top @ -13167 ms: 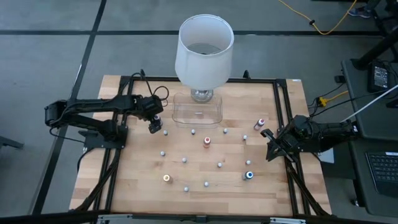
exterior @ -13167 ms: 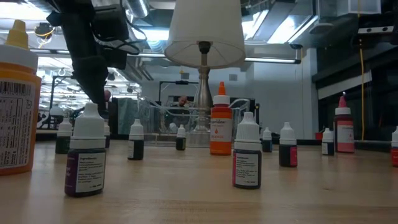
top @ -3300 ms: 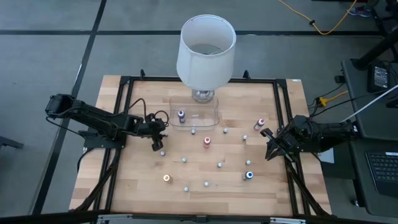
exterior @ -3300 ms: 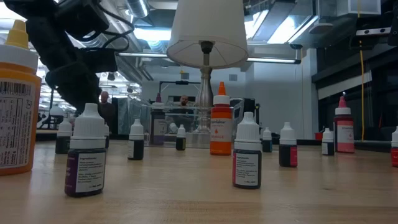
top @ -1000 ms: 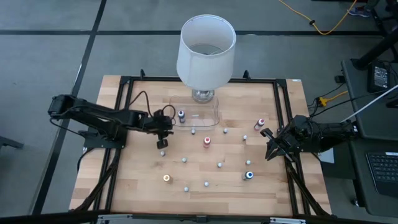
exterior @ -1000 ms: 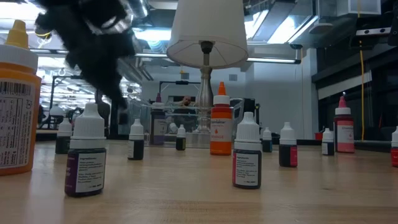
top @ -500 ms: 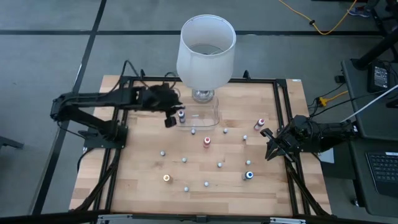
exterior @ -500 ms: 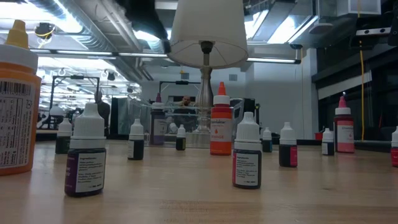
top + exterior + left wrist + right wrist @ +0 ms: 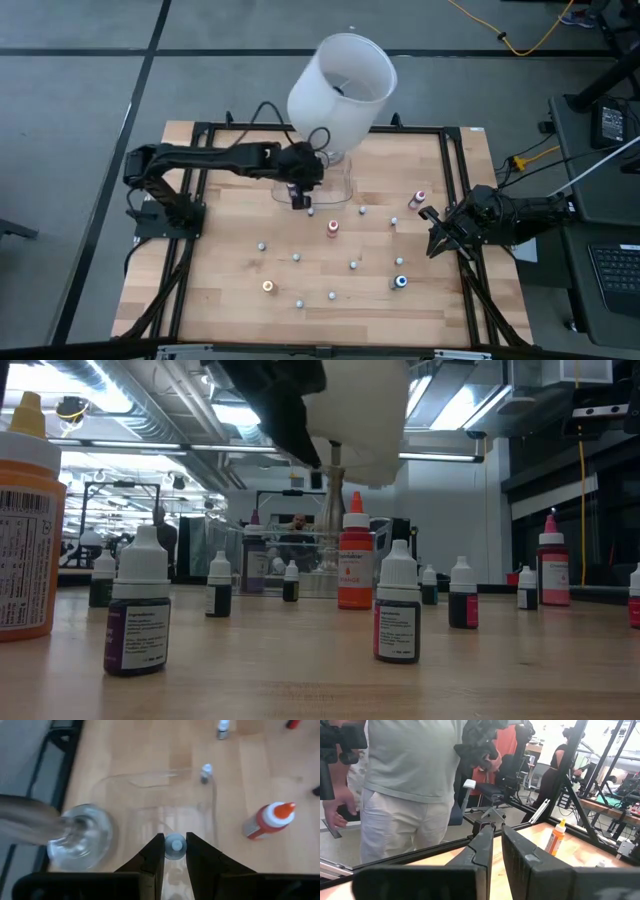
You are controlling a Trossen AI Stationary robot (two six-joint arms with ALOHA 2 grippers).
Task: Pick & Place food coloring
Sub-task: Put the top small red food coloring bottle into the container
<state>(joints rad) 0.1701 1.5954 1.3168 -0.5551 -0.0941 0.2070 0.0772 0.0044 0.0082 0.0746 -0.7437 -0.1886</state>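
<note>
My left gripper (image 9: pixel 298 200) hangs high over the clear plastic tray (image 9: pixel 345 182) at the far middle of the table. It is shut on a tiny food coloring bottle with a whitish-grey cap (image 9: pixel 175 845). The tray also shows below it in the left wrist view (image 9: pixel 212 810). Several more small bottles stand upright on the wood, among them an orange-capped one (image 9: pixel 332 228) and a blue-capped one (image 9: pixel 400 282). My right gripper (image 9: pixel 433 232) waits at the table's right edge, shut and empty (image 9: pixel 497 837). My left gripper pinches the bottle's cap (image 9: pixel 175 846) between its two fingers (image 9: pixel 159 845), which come from above and point down. The cap hides the bottle's body. The bottle is lifted clear, above the tray's floor.
The big white lampshade (image 9: pixel 340 85) leans toward the far right, with my left arm's forearm (image 9: pixel 250 158) close beside it. The lamp's glass base (image 9: pixel 80 837) stands next to the tray. A large orange bottle (image 9: pixel 25 510) stands near the low camera. A person stands beyond the table (image 9: pixel 405 780).
My left gripper has risen from the table's left middle. It has swung toward the far edge and to the right, ending over the tray. The lampshade, upright before, has tipped toward the far right as the arm came beside it.
</note>
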